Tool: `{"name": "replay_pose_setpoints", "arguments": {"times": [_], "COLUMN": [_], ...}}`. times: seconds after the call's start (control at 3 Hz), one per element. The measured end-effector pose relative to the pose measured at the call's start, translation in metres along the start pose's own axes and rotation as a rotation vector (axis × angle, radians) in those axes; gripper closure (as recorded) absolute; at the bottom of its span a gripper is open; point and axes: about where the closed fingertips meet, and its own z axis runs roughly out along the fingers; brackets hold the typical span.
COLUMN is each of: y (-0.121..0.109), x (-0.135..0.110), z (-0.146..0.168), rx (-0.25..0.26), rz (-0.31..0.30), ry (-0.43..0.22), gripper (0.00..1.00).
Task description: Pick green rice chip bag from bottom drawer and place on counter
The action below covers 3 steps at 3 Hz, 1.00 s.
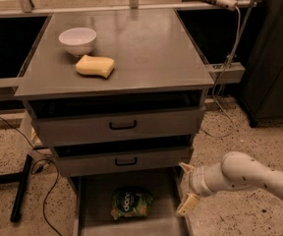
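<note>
So the gripper (186, 186) hangs at lower right, fingers spread open and empty; the green rice chip bag (130, 203) lies to its left, slightly lower, in the bottom drawer (95, 193).

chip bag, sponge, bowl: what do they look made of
Chip bag: probably thin plastic film; glossy green, crinkled, catching highlights. Sponge: soft foam, it seems; matte yellow with rounded edges. Bowl: ceramic or hard plastic, cannot tell which; smooth white with a slight sheen. The gripper hangs open right of the bag, at the bottom drawer's right edge.
</note>
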Motion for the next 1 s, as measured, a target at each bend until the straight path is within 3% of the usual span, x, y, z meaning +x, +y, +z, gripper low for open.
{"name": "replay_pose_setpoints", "arguments": {"times": [0.33,1.0], "y": [-0.004,-0.004], "x": [0.028,0.031], "z": [0.046,0.06], "rx": [0.006,-0.003], "rz": [0.01,0.026], "ry": [-0.07,-0.064], "gripper": [0.0,0.0]}}
